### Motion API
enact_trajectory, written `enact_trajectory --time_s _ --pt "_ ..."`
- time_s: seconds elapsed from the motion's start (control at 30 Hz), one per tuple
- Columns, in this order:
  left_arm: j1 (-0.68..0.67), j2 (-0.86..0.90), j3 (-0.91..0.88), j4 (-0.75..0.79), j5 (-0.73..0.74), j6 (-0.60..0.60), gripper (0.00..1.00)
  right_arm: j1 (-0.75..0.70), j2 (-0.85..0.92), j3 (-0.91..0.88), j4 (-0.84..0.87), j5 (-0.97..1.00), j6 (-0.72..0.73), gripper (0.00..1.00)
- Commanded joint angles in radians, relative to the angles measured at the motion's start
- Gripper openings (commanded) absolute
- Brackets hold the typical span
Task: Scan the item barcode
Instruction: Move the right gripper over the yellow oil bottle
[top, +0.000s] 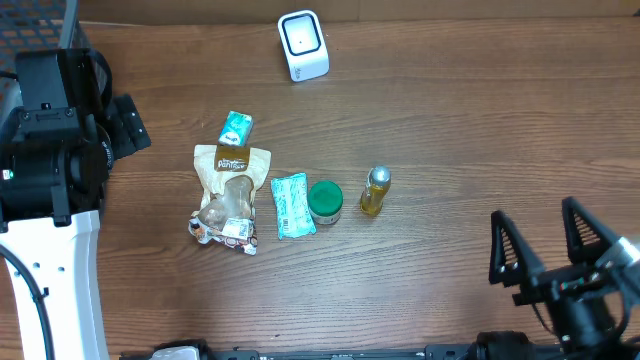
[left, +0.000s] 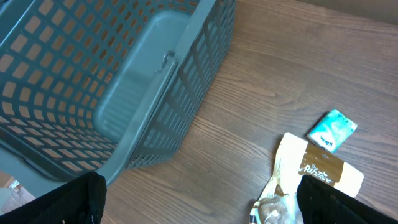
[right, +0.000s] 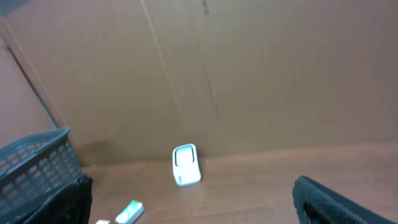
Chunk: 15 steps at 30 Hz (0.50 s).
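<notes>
right end effector (top: 533, 212) apart from bottle (top: 375, 192)

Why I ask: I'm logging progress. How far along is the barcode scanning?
Done: nothing visibly; the pouch, small teal packet, long teal packet, jar and bottle all sit mid-table, apart from the scanner. In hand: nothing, left gripper and right gripper are open and empty. Left: pick an item and show its barcode to the scanner.
</notes>
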Motion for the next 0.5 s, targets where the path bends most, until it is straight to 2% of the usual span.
enact_trajectory --time_s 0.0,0.33,0.47 --pt "0.000 0.002 0.020 0.002 -0.020 0.011 1.00 -0.002 0.137 0.149 -0.061 -0.014 0.014 1.00" --pt "0.000 0.002 0.020 0.002 -0.020 0.011 1.00 -0.002 0.604 0.632 -0.591 -0.065 0.014 1.00" --pt "0.000 0.002 0.020 0.002 -0.020 0.011 1.00 -0.002 0.692 0.655 -0.592 -0.073 0.014 1.00"
